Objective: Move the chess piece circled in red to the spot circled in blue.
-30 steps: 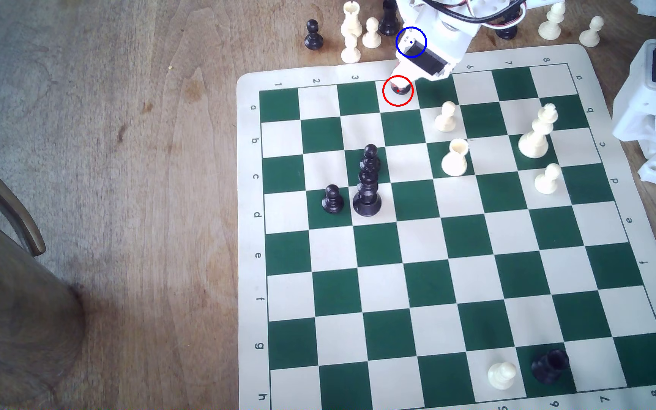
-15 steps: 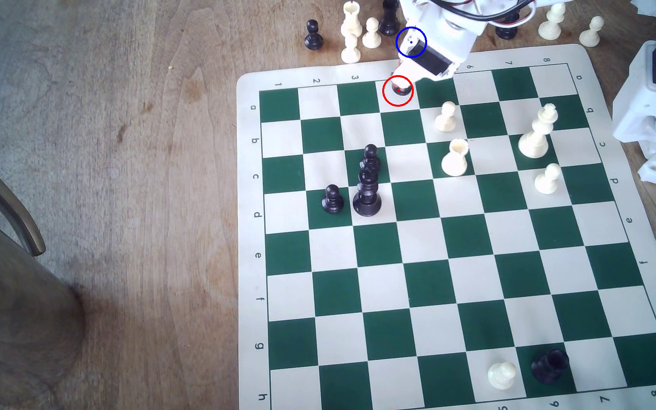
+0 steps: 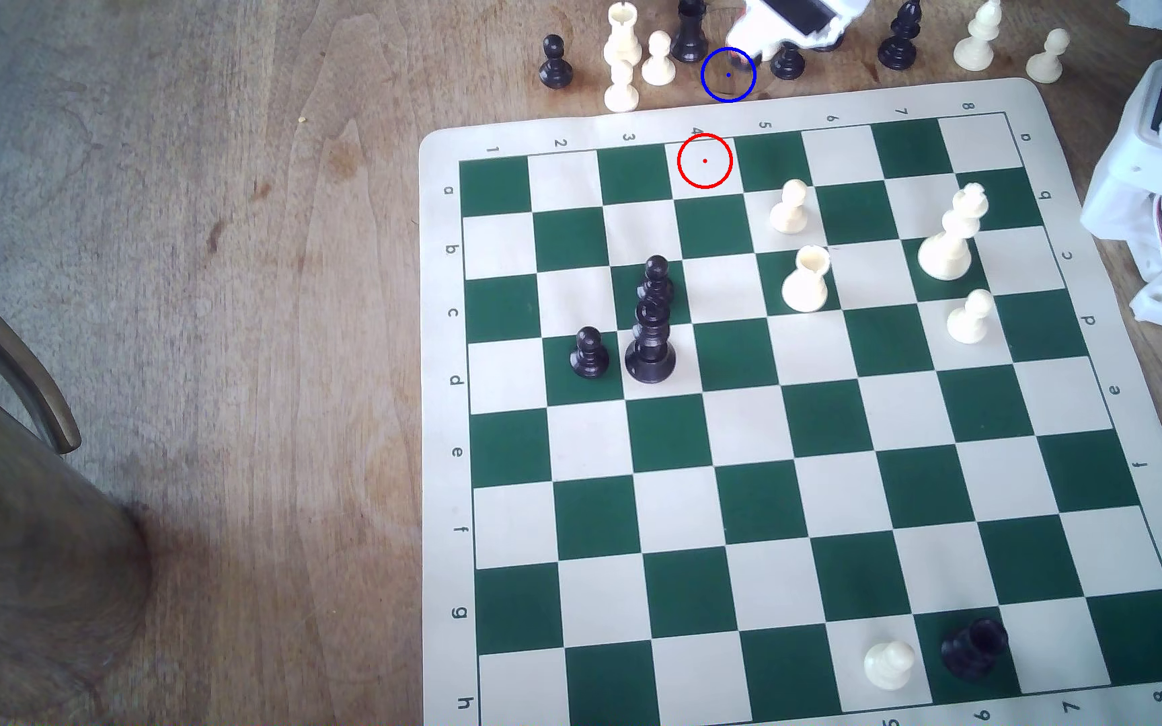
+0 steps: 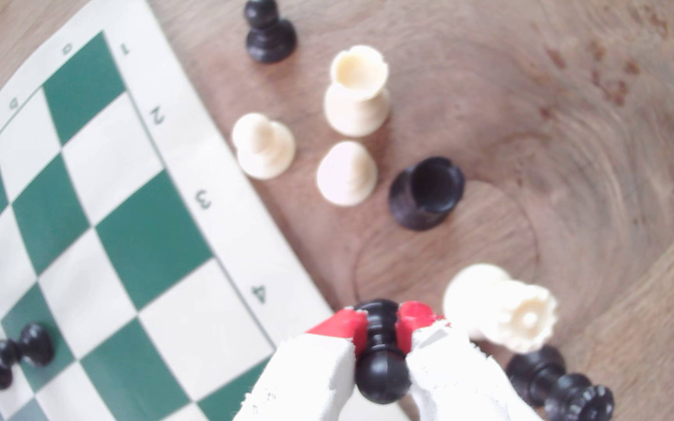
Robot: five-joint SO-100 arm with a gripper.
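White pincer with red pads point(image 4: 382, 330) clamped on the neck of the small glossy black pawn point(image 4: 380, 352); pawn held between the jaws above the wooden bench point(image 4: 570, 141). Blue-ringed patch of wood grain point(image 3: 728, 75) lies just beside the pincer point(image 3: 749, 59), off the green-and-cream chessboard mat point(image 3: 809, 419).

The chessboard mat point(image 3: 438, 433) carries numbers 1 to 8 along its borders and letters a to h down its sides.
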